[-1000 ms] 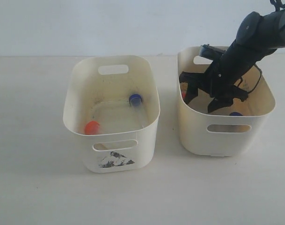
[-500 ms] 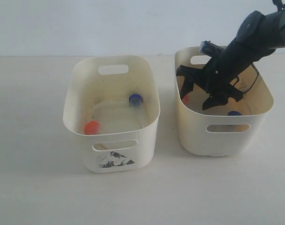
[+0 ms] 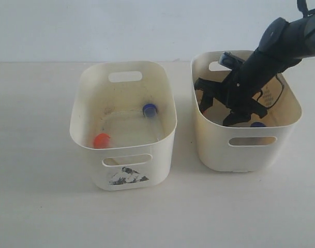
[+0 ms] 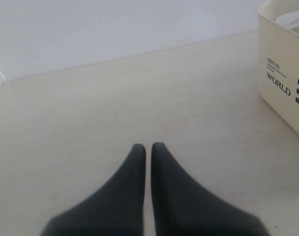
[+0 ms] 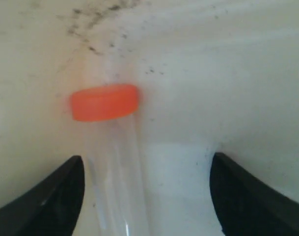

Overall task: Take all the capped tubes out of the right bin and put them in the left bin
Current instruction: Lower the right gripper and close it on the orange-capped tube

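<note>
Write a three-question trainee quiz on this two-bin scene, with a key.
1. True or false: the right gripper is shut on the orange-capped tube.
2. How many capped tubes lie in the left bin? A one, B two, C four.
3. Fill in: in the exterior view, the cap showing just behind the right bin front wall is ____.
Key: 1 false, its jaws stand open with the tube between them; 2 B; 3 blue.
</note>
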You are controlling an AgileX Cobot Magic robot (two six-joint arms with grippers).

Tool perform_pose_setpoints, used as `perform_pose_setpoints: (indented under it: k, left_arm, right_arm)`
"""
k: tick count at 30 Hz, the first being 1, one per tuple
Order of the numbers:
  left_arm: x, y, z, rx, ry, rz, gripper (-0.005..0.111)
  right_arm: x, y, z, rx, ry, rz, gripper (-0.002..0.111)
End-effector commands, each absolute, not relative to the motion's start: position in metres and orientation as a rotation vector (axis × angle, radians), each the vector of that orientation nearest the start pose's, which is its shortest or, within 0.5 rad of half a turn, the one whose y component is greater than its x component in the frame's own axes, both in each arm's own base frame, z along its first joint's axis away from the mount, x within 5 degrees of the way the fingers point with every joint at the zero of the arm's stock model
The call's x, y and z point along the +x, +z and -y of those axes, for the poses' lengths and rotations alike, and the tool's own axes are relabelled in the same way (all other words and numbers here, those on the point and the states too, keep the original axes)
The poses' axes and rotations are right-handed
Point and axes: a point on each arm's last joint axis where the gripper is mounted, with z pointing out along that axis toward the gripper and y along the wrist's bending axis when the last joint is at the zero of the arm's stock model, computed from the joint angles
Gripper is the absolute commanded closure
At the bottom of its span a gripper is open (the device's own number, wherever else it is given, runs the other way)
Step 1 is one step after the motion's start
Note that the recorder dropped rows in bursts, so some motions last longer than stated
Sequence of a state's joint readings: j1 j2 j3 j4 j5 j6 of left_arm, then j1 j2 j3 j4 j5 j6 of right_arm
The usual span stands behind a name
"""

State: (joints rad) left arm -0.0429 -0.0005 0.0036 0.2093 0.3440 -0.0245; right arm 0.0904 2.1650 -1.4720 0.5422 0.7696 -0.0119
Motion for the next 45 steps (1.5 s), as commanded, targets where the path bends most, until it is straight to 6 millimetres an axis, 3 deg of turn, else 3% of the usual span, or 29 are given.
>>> perform_pose_setpoints:
  k: [1, 7, 13, 16, 19, 22, 24, 28, 31, 34, 39, 45]
  left_arm:
    - [0.0538, 0.1833, -0.0038, 0.137, 0.143, -1.812, 0.102]
    - [0.0538, 0.1833, -0.0038, 0.137, 0.143, -1.812, 0.102]
    - [0.0538, 0.1833, -0.0038, 0.137, 0.143, -1.812, 0.102]
    - [0.0538, 0.1833, -0.0038, 0.137, 0.143, -1.812, 0.102]
    - [0.0538, 0.1833, -0.0038, 0.137, 0.143, -1.812, 0.102]
    - [0.0538, 0.1833, -0.0038, 0.137, 0.143, -1.812, 0.102]
    - [0.0538, 0.1833, -0.0038, 0.137, 0.143, -1.812, 0.102]
    - [0.0538, 0.1833, -0.0038, 0.137, 0.143, -1.812, 0.102]
    - [0.0538, 0.1833, -0.0038, 0.137, 0.143, -1.812, 0.102]
    - [0.0538, 0.1833, -0.0038, 0.137, 0.143, -1.812, 0.102]
    - [0.0538, 0.1833, -0.0038, 0.137, 0.143, -1.812, 0.102]
    - [0.0538, 0.1833, -0.0038, 0.137, 0.143, -1.812, 0.102]
  right_arm:
    - [0.4260, 0.1134, -0.0716, 0.372, 0.604, -2.917, 0.039]
    - [0.4274, 0.1093, -0.0706, 0.370, 0.586, -2.910, 0.040]
    - [0.4287, 0.1091, -0.0694, 0.367, 0.564, -2.898, 0.062]
    - [0.4289, 0.1095, -0.0701, 0.381, 0.579, -2.894, 0.057]
    - [0.4289, 0.1095, -0.0702, 0.382, 0.581, -2.893, 0.044]
    - [0.4289, 0.1095, -0.0702, 0.382, 0.581, -2.893, 0.044]
    - [0.4290, 0.1094, -0.0698, 0.372, 0.573, -2.893, 0.050]
    - [0.4291, 0.1091, -0.0691, 0.363, 0.559, -2.894, 0.077]
    - [0.4300, 0.1092, -0.0688, 0.365, 0.555, -2.884, 0.087]
    - [0.4301, 0.1093, -0.0690, 0.369, 0.559, -2.883, 0.079]
    - [0.4297, 0.1093, -0.0691, 0.368, 0.561, -2.887, 0.050]
    - [0.4326, 0.1097, -0.0683, 0.378, 0.551, -2.854, 0.047]
